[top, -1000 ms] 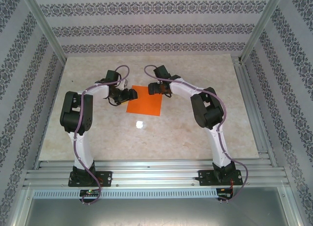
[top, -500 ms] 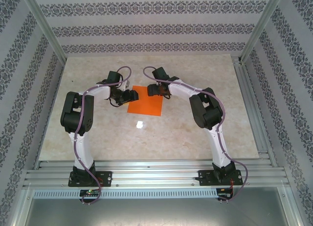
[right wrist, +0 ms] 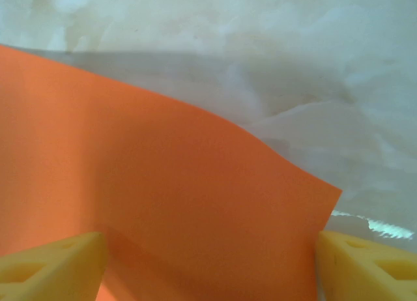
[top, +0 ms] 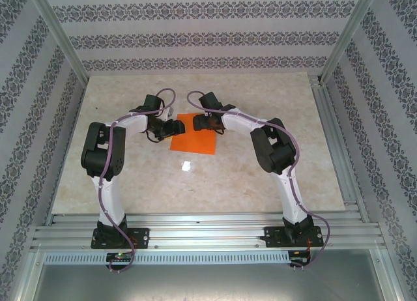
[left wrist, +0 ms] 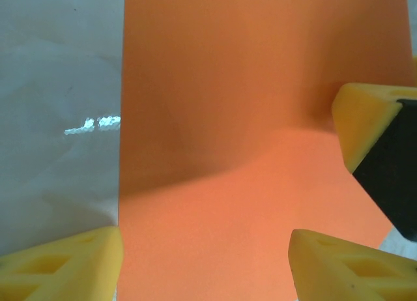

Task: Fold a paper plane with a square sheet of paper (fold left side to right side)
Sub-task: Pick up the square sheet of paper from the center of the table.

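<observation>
Orange square sheet of paper (top: 193, 137) lay unfolded, left claw (top: 174, 126) open over its left edge and right claw (top: 199, 123) open over its right part; the left-to-right fold likely required pinching the left edge.

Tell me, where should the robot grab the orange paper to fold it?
Grab the square sheet of paper by its left edge, coming in low from the left with the left gripper. It's thin and lies nearly flat on the table, so pinching from above probably won't work; an edge bowed up slightly gives a finger room underneath.
</observation>
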You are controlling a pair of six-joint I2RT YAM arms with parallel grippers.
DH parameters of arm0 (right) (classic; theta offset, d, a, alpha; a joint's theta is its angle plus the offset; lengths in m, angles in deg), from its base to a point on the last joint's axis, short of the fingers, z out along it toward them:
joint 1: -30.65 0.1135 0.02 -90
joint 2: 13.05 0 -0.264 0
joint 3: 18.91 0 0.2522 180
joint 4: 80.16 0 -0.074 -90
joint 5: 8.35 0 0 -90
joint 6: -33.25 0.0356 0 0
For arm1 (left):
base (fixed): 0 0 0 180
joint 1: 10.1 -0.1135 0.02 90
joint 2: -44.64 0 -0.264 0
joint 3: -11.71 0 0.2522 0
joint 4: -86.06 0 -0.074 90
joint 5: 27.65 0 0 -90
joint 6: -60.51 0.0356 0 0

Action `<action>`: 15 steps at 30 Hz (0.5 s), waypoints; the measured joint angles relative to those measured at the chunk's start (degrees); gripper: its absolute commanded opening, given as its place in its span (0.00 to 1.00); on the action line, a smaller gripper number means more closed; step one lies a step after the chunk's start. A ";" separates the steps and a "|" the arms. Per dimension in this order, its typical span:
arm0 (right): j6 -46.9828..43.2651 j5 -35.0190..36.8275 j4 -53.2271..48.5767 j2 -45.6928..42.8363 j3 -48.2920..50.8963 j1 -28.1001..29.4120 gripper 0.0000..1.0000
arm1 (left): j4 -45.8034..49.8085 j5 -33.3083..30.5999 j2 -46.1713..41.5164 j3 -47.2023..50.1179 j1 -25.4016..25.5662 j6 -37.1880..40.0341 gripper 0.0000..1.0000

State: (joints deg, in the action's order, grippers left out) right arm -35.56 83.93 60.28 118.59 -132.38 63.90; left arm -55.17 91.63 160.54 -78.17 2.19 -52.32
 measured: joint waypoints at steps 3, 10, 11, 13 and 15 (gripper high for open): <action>0.33 -0.98 0.11 -0.04 0.09 0.50 0.66 | -0.07 0.00 0.00 0.00 0.26 0.00 0.69; 1.55 -6.05 2.78 -4.37 6.03 0.37 0.37 | -0.02 0.28 -2.23 1.75 1.73 0.00 0.69; 1.92 -6.75 3.54 -5.62 7.19 0.35 0.34 | -0.02 0.31 -3.15 2.14 1.86 -0.02 0.69; 2.38 -7.93 4.72 -8.11 8.98 0.00 0.28 | -0.04 0.28 -5.27 2.82 1.97 -0.02 0.70; 3.06 -9.31 6.47 -10.73 10.84 -0.42 0.25 | -0.07 0.26 -8.04 3.58 1.77 -0.02 0.71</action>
State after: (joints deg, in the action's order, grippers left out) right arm -32.50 74.62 66.75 107.85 -121.53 63.49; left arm -55.23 91.89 152.49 -74.58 3.96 -52.34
